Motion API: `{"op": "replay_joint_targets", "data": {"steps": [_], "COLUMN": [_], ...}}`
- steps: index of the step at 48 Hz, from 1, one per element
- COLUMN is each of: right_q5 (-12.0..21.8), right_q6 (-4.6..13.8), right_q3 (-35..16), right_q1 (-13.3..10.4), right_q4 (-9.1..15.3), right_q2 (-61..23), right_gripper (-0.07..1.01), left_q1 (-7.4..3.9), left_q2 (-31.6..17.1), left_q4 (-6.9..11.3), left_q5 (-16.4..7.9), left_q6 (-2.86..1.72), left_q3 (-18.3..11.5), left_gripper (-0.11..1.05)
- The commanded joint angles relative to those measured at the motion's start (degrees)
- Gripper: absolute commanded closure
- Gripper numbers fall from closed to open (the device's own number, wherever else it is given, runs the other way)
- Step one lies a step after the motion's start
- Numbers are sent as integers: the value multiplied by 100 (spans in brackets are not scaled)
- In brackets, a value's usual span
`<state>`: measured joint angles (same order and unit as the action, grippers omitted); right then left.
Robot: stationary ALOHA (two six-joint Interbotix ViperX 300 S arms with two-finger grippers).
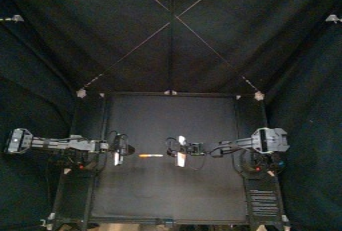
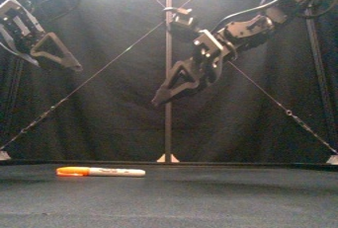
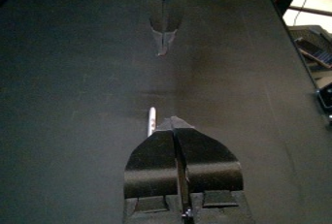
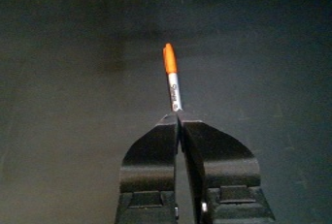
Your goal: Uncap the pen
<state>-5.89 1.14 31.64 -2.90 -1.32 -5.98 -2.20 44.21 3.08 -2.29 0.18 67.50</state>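
Observation:
A marker pen (image 2: pixel 102 172) with a white barrel and an orange cap (image 2: pixel 71 171) lies flat on the black table, cap toward the left. In the top view the pen (image 1: pixel 146 156) lies between the two grippers. My left gripper (image 1: pixel 124 155) hangs above the table left of the pen, shut and holding nothing (image 3: pixel 173 128); a pale bit of the pen (image 3: pixel 151 121) shows beside its tips. My right gripper (image 2: pixel 164 96) hangs high above the pen's right end, shut and holding nothing (image 4: pixel 176 119). The pen (image 4: pixel 172 76) lies just beyond its tips, cap (image 4: pixel 168 55) farthest away.
Across the table, the left wrist view shows the right gripper (image 3: pixel 162 29) hanging above the surface. The black table (image 1: pixel 160 190) is bare around the pen, with black curtains behind and at the sides.

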Motion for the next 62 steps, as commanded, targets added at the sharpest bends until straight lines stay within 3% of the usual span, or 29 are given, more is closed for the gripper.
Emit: {"op": "replay_joint_targets", "data": {"steps": [1, 11, 19, 39, 48, 62], "right_q5": [202, 483, 650, 1090, 1134, 1248], "right_q6": [-9, -9, -9, -9, -9, -9], "right_q3": [-571, -1046, -1239, -1424, -1433, -1380], "right_q1": [-9, -53, -79, -211, -202, -158], "right_q4": [-26, -158, -290, -457, -466, -448], "right_q2": [-290, -861, -1178, -1521, -1626, -1512], "right_gripper": [58, 28, 17, 17, 21, 49], "left_q1": [-79, -132, -149, -176, -167, -158], "left_q2": [-9, 0, 0, 0, 0, -97], "left_q4": [9, 9, 0, -9, -9, -9], "left_q5": [-211, -492, -519, -510, -448, -132], "left_q6": [0, 0, 9, 9, 18, 18], "left_q3": [-97, -70, -26, 9, 0, -26], "left_gripper": [90, 77, 61, 19, 13, 13]}}
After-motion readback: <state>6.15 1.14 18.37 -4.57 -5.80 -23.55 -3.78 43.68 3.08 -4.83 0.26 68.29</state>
